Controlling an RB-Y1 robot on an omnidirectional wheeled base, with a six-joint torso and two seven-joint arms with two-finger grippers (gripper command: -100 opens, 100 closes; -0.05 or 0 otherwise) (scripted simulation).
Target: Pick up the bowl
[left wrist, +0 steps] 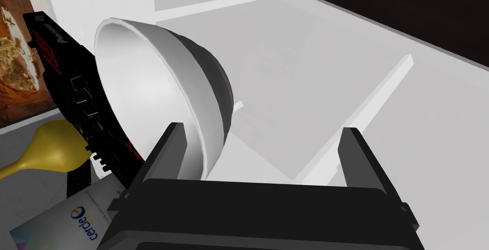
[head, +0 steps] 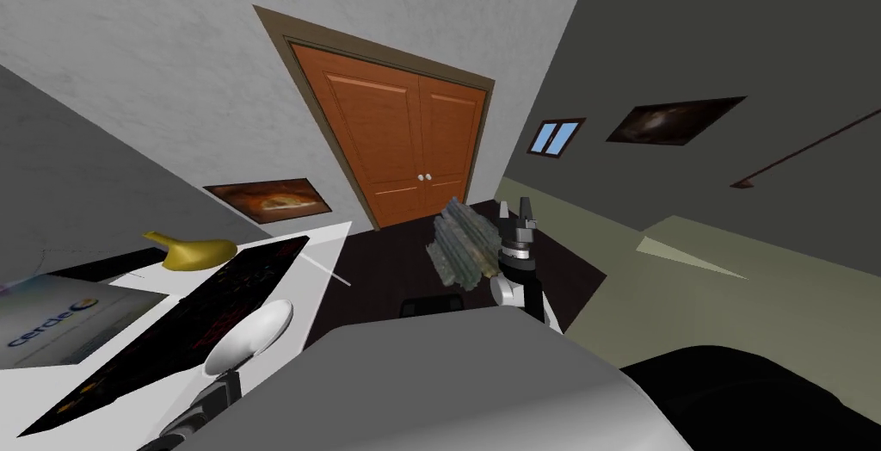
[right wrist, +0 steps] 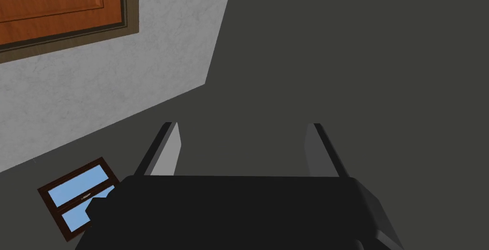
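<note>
White worktop bears a tilted white bowl; left gripper fingers stand apart, one against the rim. Advise centring the rim between them before closing; right gripper idle, fingers apart.

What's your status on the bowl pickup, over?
Left claw open, one finger inside rim of white bowl, not clamped. Right claw open, raised clear. Black console and yellow gourd close beside bowl.
</note>
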